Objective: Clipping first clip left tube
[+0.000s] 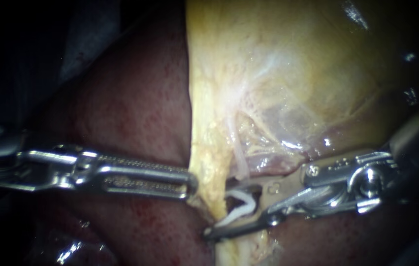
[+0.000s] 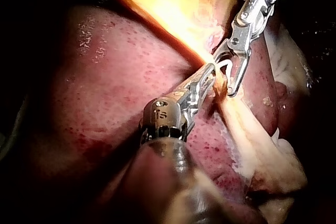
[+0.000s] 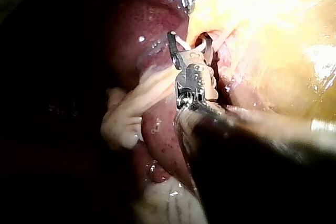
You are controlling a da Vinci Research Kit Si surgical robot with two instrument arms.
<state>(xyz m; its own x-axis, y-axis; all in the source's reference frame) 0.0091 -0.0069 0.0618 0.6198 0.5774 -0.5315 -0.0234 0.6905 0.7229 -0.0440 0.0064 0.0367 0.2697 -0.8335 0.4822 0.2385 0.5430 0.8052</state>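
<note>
Notably, the endoscope view shows the right instrument's [image 1: 224,209] spread jaws holding a white clip [image 1: 242,207] astride the tube [image 1: 239,160] — both it and the left wrist view show the left instrument's [image 2: 210,73] jaws together, clamping pale tissue [image 2: 247,135].

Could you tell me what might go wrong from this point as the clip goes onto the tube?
The white clip in the right instrument stands open at the pale tube. Whether it spans the whole tube cannot be told, so it may close on only part. The left instrument has its jaws shut on the gallbladder at its edge close by; if that grip slips, the tube may shift out of the clip.
</note>
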